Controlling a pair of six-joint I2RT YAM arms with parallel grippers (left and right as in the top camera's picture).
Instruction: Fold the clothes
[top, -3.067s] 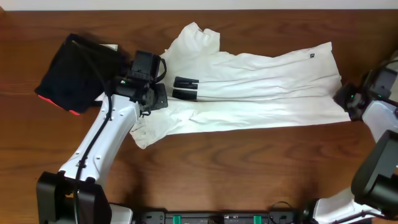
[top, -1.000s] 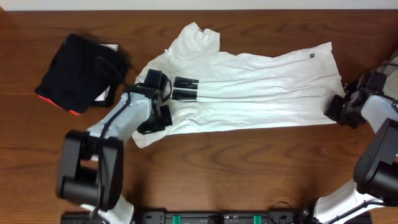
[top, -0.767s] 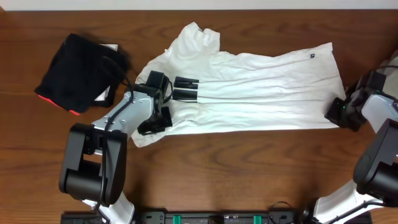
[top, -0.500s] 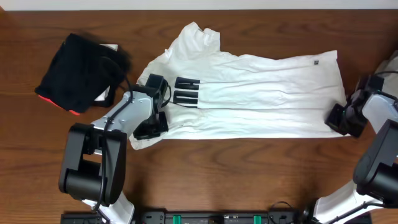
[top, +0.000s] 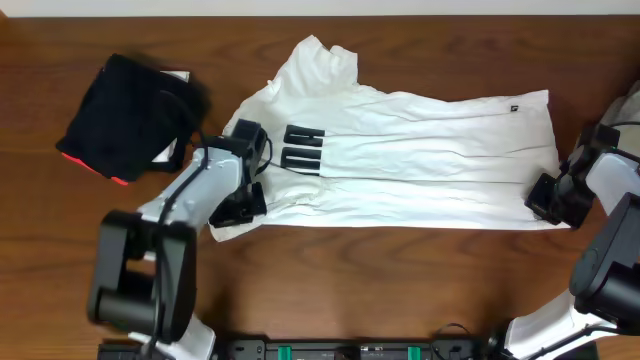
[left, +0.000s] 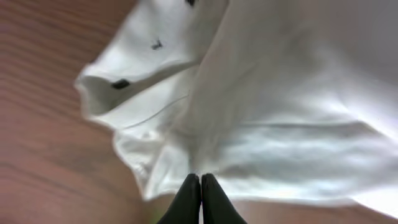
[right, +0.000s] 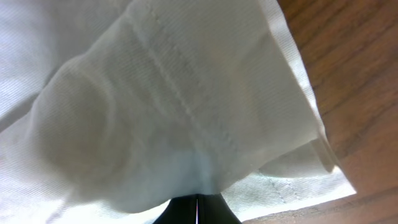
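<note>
Shirt (top: 420, 150) spread across the table (top: 400, 290), pinched at both ends.
My left gripper (top: 246, 204) and right gripper (top: 546, 197) clamp its near edge; light, limp cotton, I'd say, best held by hem corners.

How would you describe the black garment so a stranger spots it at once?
On the wooden table, look upper left in the overhead view. Beside the white T-shirt lies the garment: the only black cloth, with a red-orange edge.
</note>
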